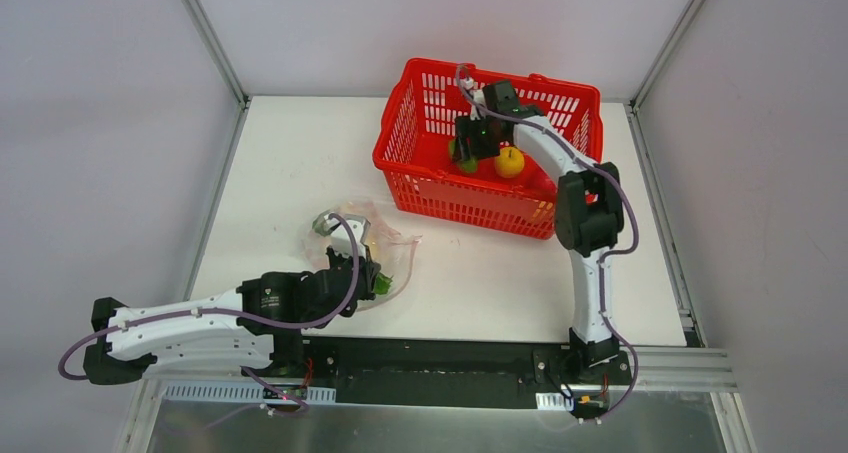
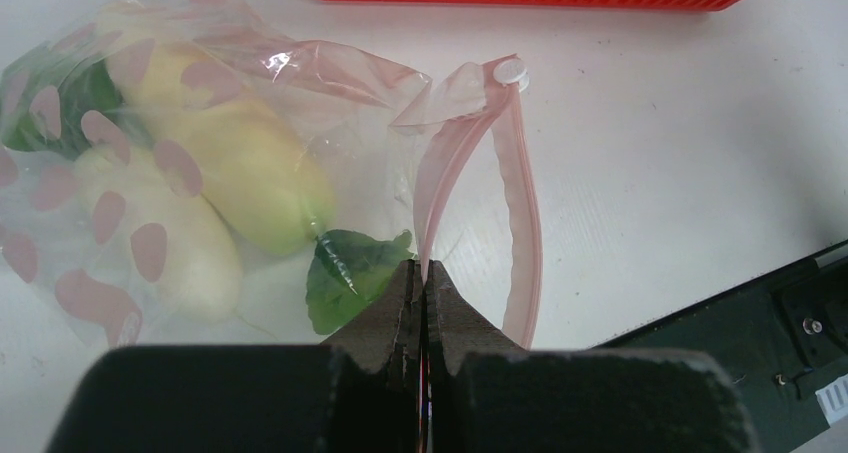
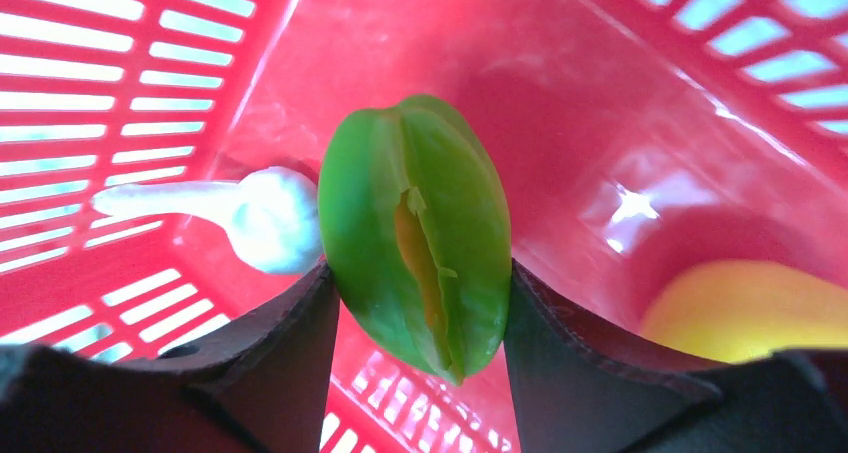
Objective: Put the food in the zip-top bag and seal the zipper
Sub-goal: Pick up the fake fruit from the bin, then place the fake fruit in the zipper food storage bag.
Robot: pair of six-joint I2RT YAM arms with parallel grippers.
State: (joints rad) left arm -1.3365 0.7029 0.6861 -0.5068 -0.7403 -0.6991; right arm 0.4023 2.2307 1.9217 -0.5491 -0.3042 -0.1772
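The left arm (image 1: 190, 328) reaches from the lower left of the top view to the zip-top bag (image 1: 350, 235), which lies on the white surface (image 1: 480, 273) left of centre, close to the red basket (image 1: 440, 188) in the upper middle. In the left wrist view the left jaws are pressed together, and one strand of the zipper (image 2: 455, 153) runs down into their tips, so they are pinched on it. The other strand curves past on the right. Both strands meet at a white slider (image 2: 511, 71) near the top of that view. The mouth gapes between the two strands. Through the clear plastic, which carries pink blotches, show a pale yellow piece (image 2: 240, 163), a whitish long piece (image 2: 190, 243) below it, and a green leaf (image 2: 350, 278) just beside the jaw tips.

The right arm (image 1: 590, 223) bends over the basket's near wall, its wrist down inside. In the right wrist view the right jaws stand partly apart, with a green piece (image 3: 420, 233) upright between them, both pads touching its sides. Whether it rests on the basket floor cannot be told. Behind it on the left lies a white bulb-shaped piece (image 3: 265, 218), and at the lower right a yellow ball (image 3: 750, 308), both in the basket.
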